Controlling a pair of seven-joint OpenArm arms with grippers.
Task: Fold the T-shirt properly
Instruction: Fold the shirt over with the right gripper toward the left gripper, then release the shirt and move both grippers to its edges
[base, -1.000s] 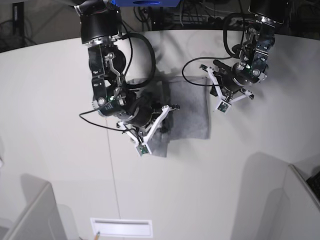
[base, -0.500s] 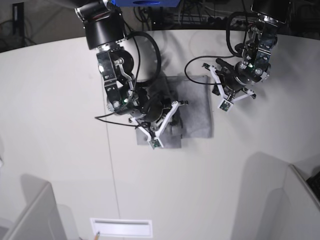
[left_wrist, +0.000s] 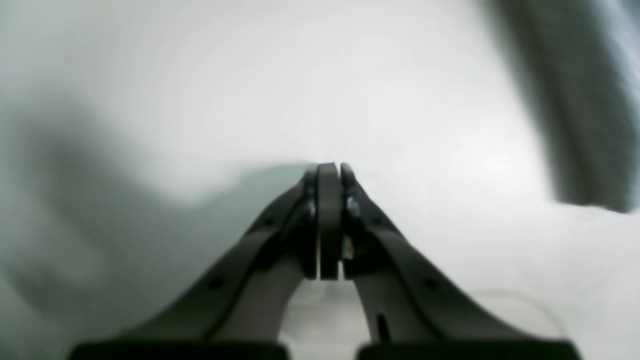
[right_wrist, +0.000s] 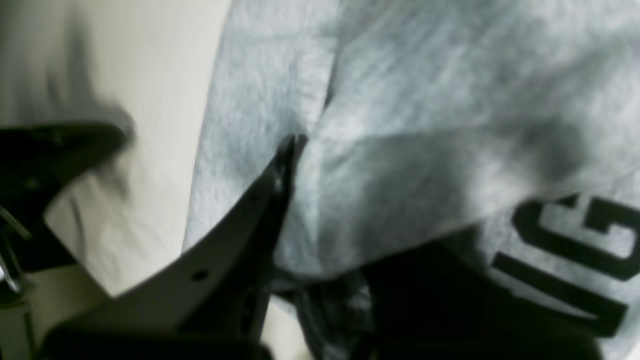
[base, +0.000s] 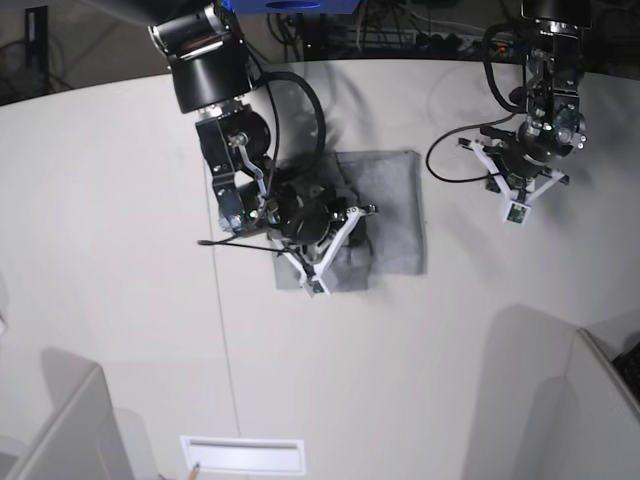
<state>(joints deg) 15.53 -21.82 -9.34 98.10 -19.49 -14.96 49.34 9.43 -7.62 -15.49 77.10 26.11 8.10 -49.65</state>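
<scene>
Shirt first: heather-grey cotton T-shirt (base: 385, 205) lies folded into a rough rectangle on the white bench (base: 120, 300), near the middle, toward the far side. My right hand (base: 345, 235) sits over its near-left part, well above the bench. In the right wrist view the fingers (right_wrist: 280, 170) are nearly together with a fold of grey fabric (right_wrist: 400, 125) pinched between them, so right hand is grasping the T-shirt. Black block lettering (right_wrist: 565, 240) shows on a lower layer under that raised fold. A strip of bare bench shows just left of the cloth edge in that view.

My left hand (base: 520, 195) is well apart from the T-shirt, off to its right over bare bench. Left wrist view: both fingers (left_wrist: 327, 220) pressed flat together, clenched on nothing, only blurred white surface beneath. A black cable (base: 455, 165) loops beside that arm.
</scene>
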